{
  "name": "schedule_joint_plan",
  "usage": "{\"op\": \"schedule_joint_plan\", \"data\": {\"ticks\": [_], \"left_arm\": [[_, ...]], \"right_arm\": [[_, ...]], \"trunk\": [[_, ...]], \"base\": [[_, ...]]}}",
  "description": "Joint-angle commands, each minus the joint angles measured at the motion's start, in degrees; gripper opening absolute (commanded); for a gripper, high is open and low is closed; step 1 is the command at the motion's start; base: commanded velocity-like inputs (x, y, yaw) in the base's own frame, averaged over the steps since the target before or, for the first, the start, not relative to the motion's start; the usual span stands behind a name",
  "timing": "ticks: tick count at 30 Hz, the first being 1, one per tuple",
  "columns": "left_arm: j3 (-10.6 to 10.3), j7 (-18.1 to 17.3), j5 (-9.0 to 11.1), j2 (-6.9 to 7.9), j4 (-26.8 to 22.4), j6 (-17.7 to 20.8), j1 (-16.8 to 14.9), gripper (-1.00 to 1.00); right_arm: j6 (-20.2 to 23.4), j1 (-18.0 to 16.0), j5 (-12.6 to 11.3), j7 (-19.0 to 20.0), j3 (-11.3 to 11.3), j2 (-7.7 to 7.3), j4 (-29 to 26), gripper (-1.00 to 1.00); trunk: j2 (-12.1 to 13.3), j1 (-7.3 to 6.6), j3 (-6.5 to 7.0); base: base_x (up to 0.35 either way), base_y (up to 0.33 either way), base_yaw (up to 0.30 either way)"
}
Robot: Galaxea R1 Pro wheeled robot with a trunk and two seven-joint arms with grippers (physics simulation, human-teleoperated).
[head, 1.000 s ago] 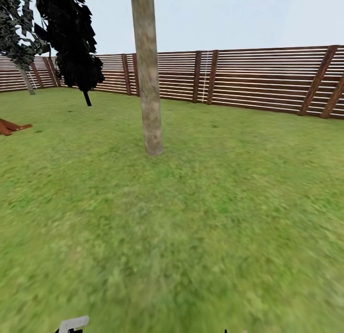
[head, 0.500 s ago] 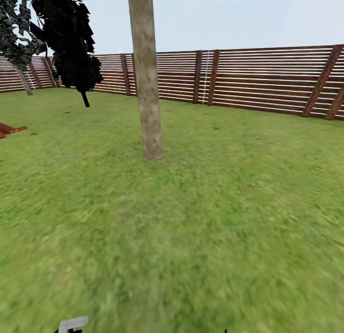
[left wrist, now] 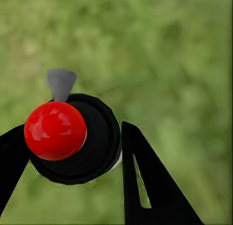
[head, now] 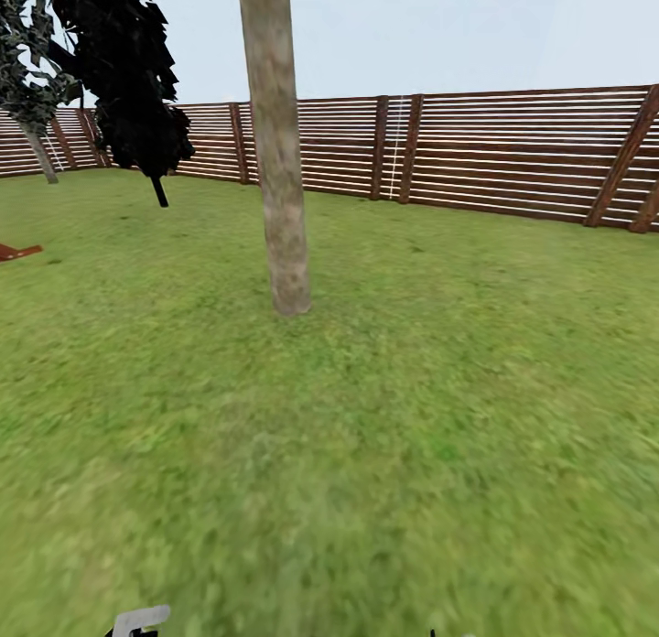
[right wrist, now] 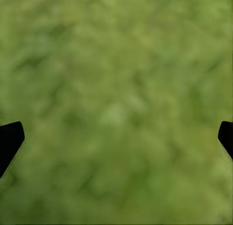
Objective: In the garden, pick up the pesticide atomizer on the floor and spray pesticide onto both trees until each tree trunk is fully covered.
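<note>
A thick, mottled grey-brown tree trunk rises from the grass ahead of me, left of centre in the head view, and its crown is cut off by the frame. In the left wrist view the pesticide atomizer is seen from above, with a dark round body, a red dot and a grey nozzle. My left gripper is shut on it, one black finger on each side. The atomizer's light-grey cap peeks in at the head view's lower edge. My right gripper is open over bare grass.
A brown slatted fence closes the lawn at the back. A dark tall tree and a thin-stemmed plant stand far left. A red-brown object lies at the left edge. Open grass lies between me and the trunk.
The whole head view has shifted: the trunk now looks slightly larger and lower in the picture, and the left-side objects have slid outward, so the camera has moved closer. Both grippers are unchanged.
</note>
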Motion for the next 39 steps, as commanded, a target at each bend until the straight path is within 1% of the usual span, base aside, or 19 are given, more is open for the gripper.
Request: {"op": "schedule_joint_plan", "data": {"ticks": [1, 4, 6, 9, 11, 12, 13, 14, 15, 16, 18, 19, 21, 30, 36, 39], "left_arm": [[0.02, -0.13, 0.02, 0.0, 0.02, 0.01, 0.0, -1.0], [0.02, -0.3, 0.02, 0.0, 0.03, 0.02, 0.0, -1.0], [0.02, -0.32, 0.03, 0.0, 0.06, 0.12, 0.0, -1.0], [0.02, -0.33, 0.02, -0.04, 0.07, 0.07, 0.0, -1.0], [0.02, -0.33, 0.02, -0.08, 0.08, 0.09, 0.0, -1.0], [0.03, -0.33, 0.03, -0.05, 0.08, 0.1, 0.0, -1.0], [0.07, -0.33, 0.07, -0.01, 0.08, 0.07, 0.0, -1.0], [0.04, -0.33, 0.04, -0.01, 0.08, 0.06, 0.0, -1.0], [0.03, -0.28, 0.05, 0.0, 0.08, 0.05, 0.0, -1.0], [0.02, -0.2, 0.07, 0.0, 0.08, 0.05, 0.0, -1.0], [0.02, 0.07, 0.06, -0.02, 0.08, 0.05, 0.0, -1.0], [0.02, 0.18, 0.03, -0.07, 0.08, 0.05, 0.0, -1.0], [0.02, 0.28, 0.08, -0.07, 0.06, 0.09, 0.34, -1.0], [0.02, 0.29, 0.12, -0.09, -0.01, -0.04, 0.61, -1.0], [0.02, 0.29, 0.1, -0.09, -0.01, -0.04, 0.61, -1.0], [0.02, 0.29, 0.12, -0.09, -0.01, -0.04, 0.61, -1.0]], "right_arm": [[0.0, 0.0, 0.0, 0.0, 0.0, 0.0, 0.0, 1.0], [0.0, 0.0, -0.02, 0.04, 0.0, 0.02, 0.0, 1.0], [-0.09, 0.0, -0.22, 0.01, -0.14, 0.43, -0.64, 1.0], [-0.27, 0.0, -0.09, 0.0, -0.08, 0.4, -5.84, 1.0], [-0.36, 0.0, 0.59, 0.07, -0.01, 0.4, -11.97, 1.0], [-0.36, 0.0, 0.77, 0.08, 0.04, 0.33, -13.5, 1.0], [-0.35, 0.0, 0.93, 0.21, 0.08, -0.04, -13.75, 1.0], [-0.35, 0.0, 1.35, 0.3, 0.13, -1.0, -13.09, 1.0], [-0.35, 0.0, 2.3, 0.37, 0.15, -1.93, -12.36, 1.0], [-0.35, 0.0, 3.49, 0.39, 0.16, -2.37, -12.01, 1.0], [-0.35, 0.0, 7.98, 0.36, 0.17, -2.96, -11.48, 1.0], [-0.35, 0.0, 10.9, 0.36, 0.18, -3.1, -11.33, 1.0], [-0.35, 0.0, 12.91, 0.33, 0.1, -3.38, -11.27, 1.0], [-0.35, 0.0, 13.1, 0.26, 0.09, -3.25, -11.25, 1.0], [-0.35, 0.0, 13.1, 0.13, 0.09, -3.25, -11.25, 1.0], [-0.35, 0.0, 13.1, 0.09, 0.09, -3.31, -11.25, 1.0]], "trunk": [[0.0, 0.0, 0.0], [0.0, 0.0, 0.0], [0.0, 0.0, 0.0], [0.0, 0.0, 0.0], [0.0, 0.0, 0.0], [0.0, 0.0, 0.0], [0.0, 0.0, 0.0], [0.0, 0.0, 0.0], [0.0, 0.0, 0.0], [0.0, 0.0, 0.0], [0.0, 0.0, 0.0], [0.0, 0.0, 0.0], [0.0, 0.0, 0.0], [0.0, 0.0, 0.0], [0.0, 0.0, 0.0], [0.0, 0.0, 0.0]], "base": [[0.339, 0.0, 0.0], [0.339, 0.0, 0.0], [0.339, 0.0, 0.0], [0.339, 0.0, 0.0], [0.339, 0.0, 0.0], [0.339, 0.0, 0.0], [0.339, 0.0, 0.0], [0.339, 0.0, 0.0], [0.339, 0.0, 0.0], [0.339, 0.0, 0.0], [0.339, 0.0, 0.0], [0.339, 0.0, 0.0], [0.339, 0.0, 0.0], [0.339, 0.0, 0.001], [0.339, 0.0, 0.198], [0.339, 0.0, 0.075]]}}
